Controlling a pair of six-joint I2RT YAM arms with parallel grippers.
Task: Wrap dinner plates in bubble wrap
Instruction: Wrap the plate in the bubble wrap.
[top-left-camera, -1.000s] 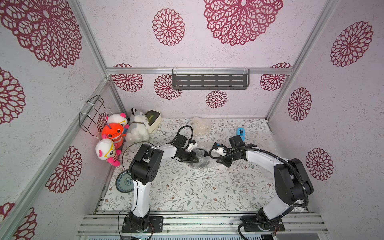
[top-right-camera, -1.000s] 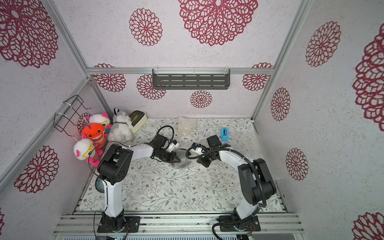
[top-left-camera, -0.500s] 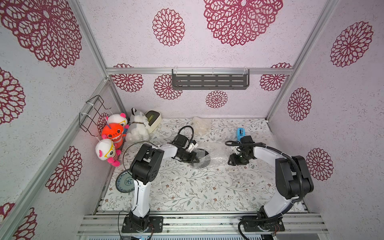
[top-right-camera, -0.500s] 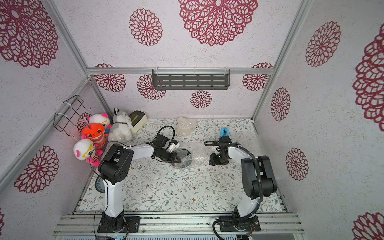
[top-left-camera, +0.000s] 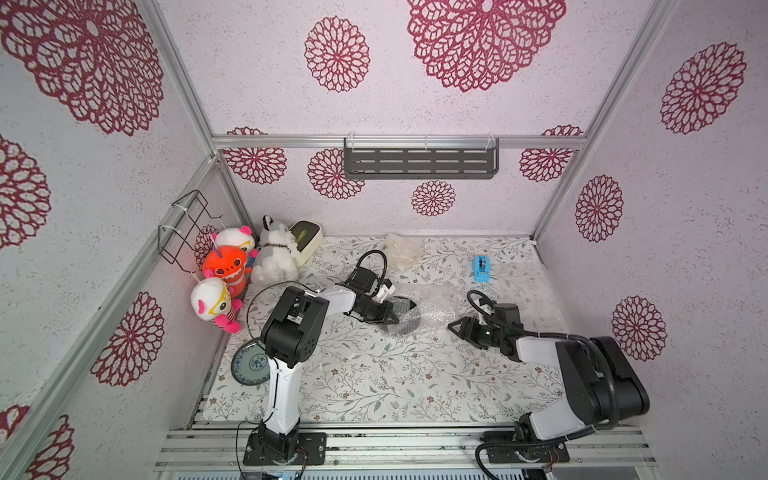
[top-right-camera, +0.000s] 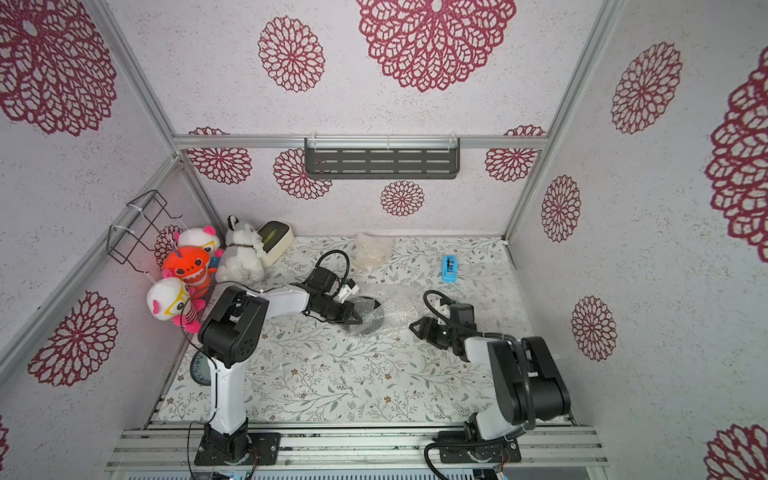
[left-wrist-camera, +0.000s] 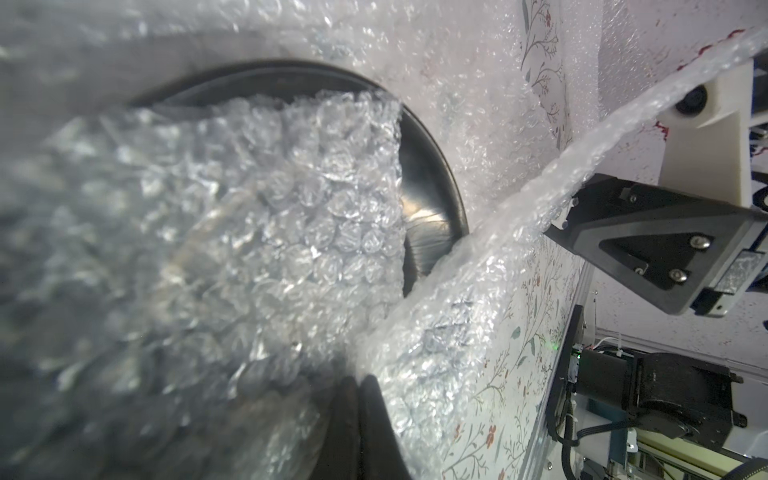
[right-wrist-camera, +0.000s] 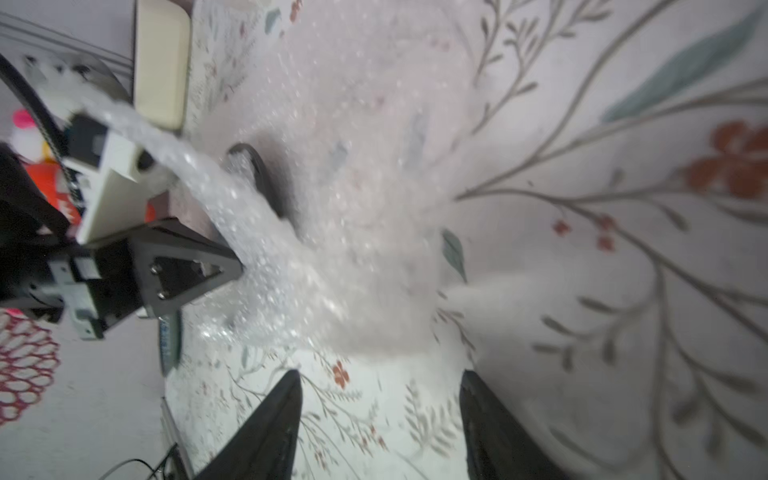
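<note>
In both top views a glossy black dinner plate (top-left-camera: 410, 304) (top-right-camera: 372, 304) lies mid-table on a clear bubble wrap sheet (top-left-camera: 438, 305) (top-right-camera: 399, 307). One flap is folded over most of it. My left gripper (top-left-camera: 397, 321) (top-right-camera: 360, 322) is shut on the bubble wrap (left-wrist-camera: 291, 208) at the plate's near-left rim. The left wrist view shows the left gripper (left-wrist-camera: 359, 380) pinching the sheet, with a bare arc of plate (left-wrist-camera: 424, 174). My right gripper (top-left-camera: 457, 330) (top-right-camera: 416, 328) stands open and empty just off the sheet's right edge (right-wrist-camera: 332, 270). In its wrist view the right gripper (right-wrist-camera: 381, 376) hangs over bare tablecloth.
A grey-teal plate (top-left-camera: 251, 365) lies at the front left beside the left arm's base. At the back are a crumpled clear bundle (top-left-camera: 401, 249), a blue tape dispenser (top-left-camera: 481, 268), a cream box with a green top (top-left-camera: 305, 239) and plush toys (top-left-camera: 232, 266).
The right gripper was nearly shut just right of the plate. It has opened, let go of the wrap and drawn back to the sheet's right edge. The left gripper has stayed put.
</note>
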